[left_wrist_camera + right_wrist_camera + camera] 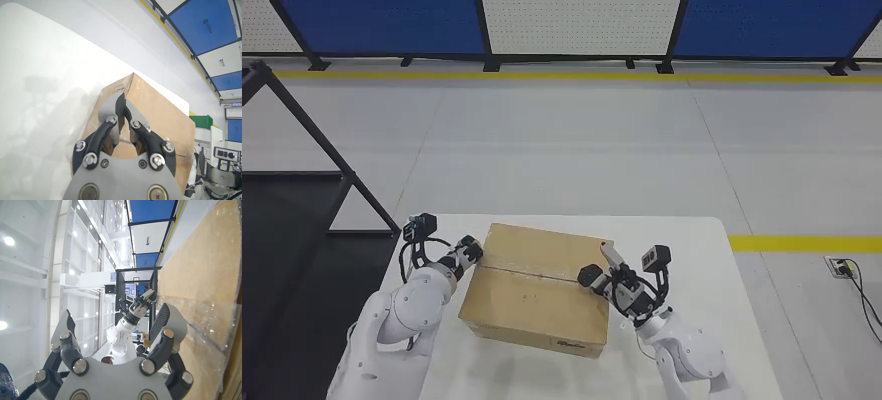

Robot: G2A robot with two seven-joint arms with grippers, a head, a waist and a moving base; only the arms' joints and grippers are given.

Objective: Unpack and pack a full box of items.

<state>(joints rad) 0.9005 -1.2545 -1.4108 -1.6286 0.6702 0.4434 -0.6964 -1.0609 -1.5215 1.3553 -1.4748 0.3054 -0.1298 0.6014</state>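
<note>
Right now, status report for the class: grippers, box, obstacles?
Left gripper shut at box corner. Right gripper open beside box. Box closed, tape over seam.

A white desk (692, 245), seen from above, carries a closed brown cardboard box (532, 305). The box is turned slightly askew, and a seam runs across its top. It sits nearer the desk's left edge than its right, with its far side just beside the desk's far edge. The left tool (470, 248) is at the box's left side, near its far left corner. The right tool (590, 276) is at the box's right edge. Beyond the desk lies pale floor (572, 140) with a yellow line (802, 243). Blue and white panels (392, 25) stand at the back.
</note>
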